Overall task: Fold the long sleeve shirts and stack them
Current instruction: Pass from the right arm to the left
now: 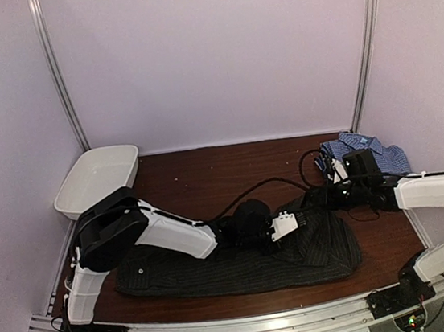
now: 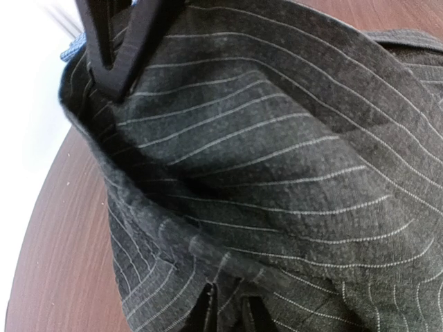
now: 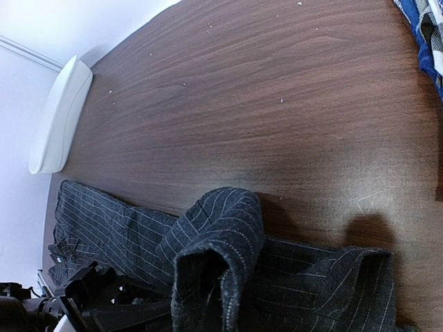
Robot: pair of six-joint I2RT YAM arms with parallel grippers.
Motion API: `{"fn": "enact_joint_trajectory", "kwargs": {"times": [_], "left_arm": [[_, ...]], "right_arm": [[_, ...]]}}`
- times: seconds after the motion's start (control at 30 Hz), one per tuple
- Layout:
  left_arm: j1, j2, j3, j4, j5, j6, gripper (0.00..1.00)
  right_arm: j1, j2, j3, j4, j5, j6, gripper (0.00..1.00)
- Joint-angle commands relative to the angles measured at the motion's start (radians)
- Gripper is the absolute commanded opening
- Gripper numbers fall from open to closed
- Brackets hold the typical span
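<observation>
The black pinstriped shirt lies bunched across the near middle of the table. Its right end is lifted between both grippers. In the left wrist view this shirt fills the frame, and my left gripper is shut on a fold of its edge, with cloth pinched between the two fingertips. My right gripper is shut on a raised hump of the same shirt, and the cloth drapes over and hides its fingers. The blue-and-white check shirt sits folded at the back right, behind the right arm.
A white oval tub stands at the back left corner, overhanging the table's edge. Bare brown table top stretches between the tub and the check shirt. Black cables trail across it behind the left arm. Pale walls close in on three sides.
</observation>
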Motion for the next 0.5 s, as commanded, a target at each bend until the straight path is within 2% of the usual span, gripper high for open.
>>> {"fn": "enact_joint_trajectory", "kwargs": {"times": [0.0,0.1,0.3,0.47], "left_arm": [[-0.003,-0.012,-0.028,0.097,-0.040,-0.026,0.06],[-0.004,-0.030,-0.053,0.130,-0.077,-0.059,0.00],[0.004,-0.034,-0.069,0.151,-0.125,-0.192,0.00],[0.012,-0.045,-0.093,0.171,-0.103,-0.307,0.00]], "right_arm": [[-0.012,-0.027,-0.019,0.024,-0.013,-0.001,0.00],[-0.017,-0.032,-0.026,0.024,-0.013,-0.003,0.00],[-0.024,-0.031,-0.032,0.026,-0.014,-0.003,0.00],[-0.027,-0.029,-0.039,0.030,-0.015,-0.006,0.00]]}}
